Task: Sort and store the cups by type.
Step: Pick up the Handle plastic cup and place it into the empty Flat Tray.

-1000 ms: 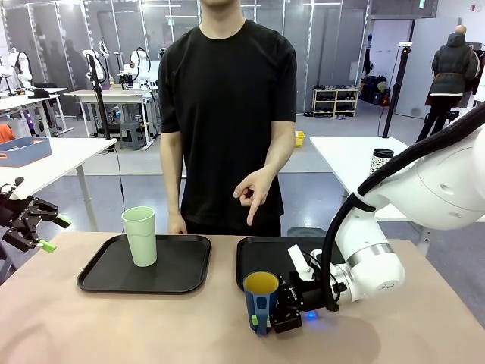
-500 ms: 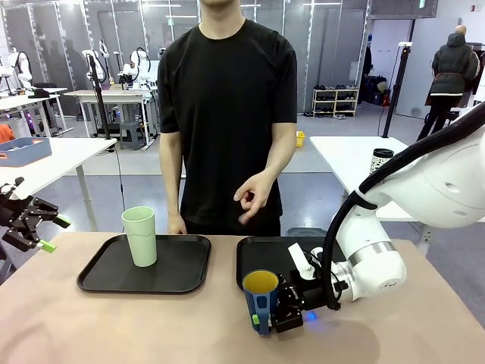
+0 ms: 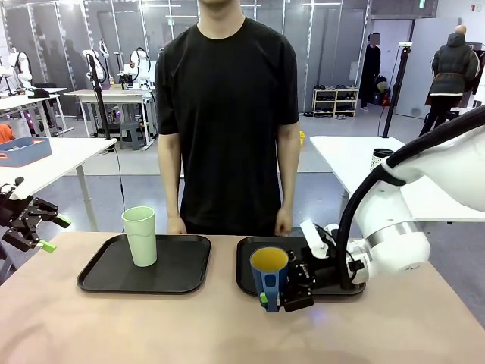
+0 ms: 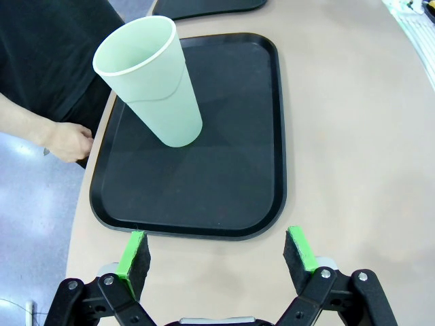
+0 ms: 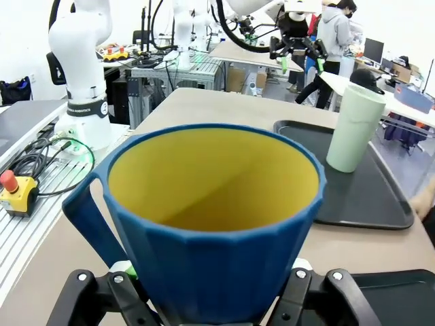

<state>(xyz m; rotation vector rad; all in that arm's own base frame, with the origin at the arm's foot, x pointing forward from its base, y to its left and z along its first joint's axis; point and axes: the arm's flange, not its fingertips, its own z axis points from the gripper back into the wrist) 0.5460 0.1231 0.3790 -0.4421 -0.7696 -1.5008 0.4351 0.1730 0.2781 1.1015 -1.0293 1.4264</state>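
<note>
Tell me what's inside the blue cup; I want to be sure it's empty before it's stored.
The right wrist view looks into the blue cup: bare yellow walls, nothing against them. The near rim covers its bottom, so that part stays unchecked.

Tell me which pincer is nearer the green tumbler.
Left. The left pincer hovers open just off the tumbler's tray; the right pincer holds the blue cup by the other tray.

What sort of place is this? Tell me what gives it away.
Most likely a robotics lab or data-collection room. Other white robot arms stand on work tables in the background, an emergency-stop button with cables sits on a bench, and the right gripper holds a blue cup at a test table.
</note>
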